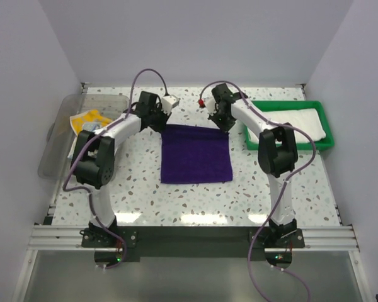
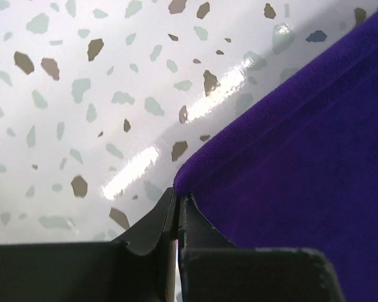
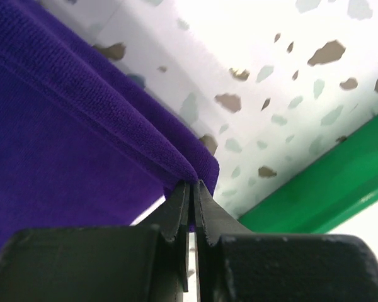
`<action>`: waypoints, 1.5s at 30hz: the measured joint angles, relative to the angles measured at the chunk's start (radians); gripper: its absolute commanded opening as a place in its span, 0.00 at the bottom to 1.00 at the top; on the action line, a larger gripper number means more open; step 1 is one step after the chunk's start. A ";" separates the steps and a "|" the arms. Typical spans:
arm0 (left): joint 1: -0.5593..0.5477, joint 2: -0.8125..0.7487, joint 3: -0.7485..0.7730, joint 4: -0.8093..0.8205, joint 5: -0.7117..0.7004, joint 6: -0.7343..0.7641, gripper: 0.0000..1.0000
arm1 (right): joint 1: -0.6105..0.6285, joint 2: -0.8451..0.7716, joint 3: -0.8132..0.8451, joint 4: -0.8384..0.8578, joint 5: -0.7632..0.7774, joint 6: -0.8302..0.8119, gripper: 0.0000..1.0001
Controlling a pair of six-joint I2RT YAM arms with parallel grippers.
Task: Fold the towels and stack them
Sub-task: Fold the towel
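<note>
Pinching both far corners of the flat, deep purple towel right now; my left gripper is clamped tight on the far-left corner, jaws together with the hem nipped at their tips; my right gripper is closed the same way on the far-right corner, a rolled edge of cloth caught between its fingers; the towel lies spread square in the middle of the glossy speckled terrazzo table, between my two arms; by my reading this is the start of the first fold, corners taken, nothing lifted yet; the next move calls for both grippers rising together and travelling toward me at an even pace, keeping the far edge taut so it lands squarely on the near edge, and letting go only once the corners line up; off to my right, the green plastic tray holds a plain white towel, lying long and filling most of it; off to my left, the clear plastic bin holds a pale towel with yellow and orange print, crumpled toward its far end
</note>
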 measured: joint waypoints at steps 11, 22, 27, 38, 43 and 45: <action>-0.052 -0.294 -0.285 0.050 -0.054 -0.216 0.00 | 0.069 -0.293 -0.275 0.032 0.072 0.127 0.00; -0.079 -0.517 -0.512 0.059 -0.008 -0.421 0.00 | 0.122 -0.386 -0.493 0.023 0.079 0.278 0.00; -0.104 -0.570 -0.583 0.077 0.016 -0.488 0.00 | 0.122 -0.421 -0.514 0.017 0.087 0.317 0.00; -0.151 -0.572 -0.666 0.097 -0.029 -0.573 0.00 | 0.159 -0.421 -0.514 0.014 0.163 0.332 0.00; -0.151 -0.587 -0.671 0.099 -0.043 -0.579 0.00 | 0.180 -0.421 -0.514 0.014 0.188 0.332 0.00; -0.151 -0.588 -0.676 0.100 -0.047 -0.579 0.00 | 0.187 -0.421 -0.515 0.014 0.193 0.332 0.00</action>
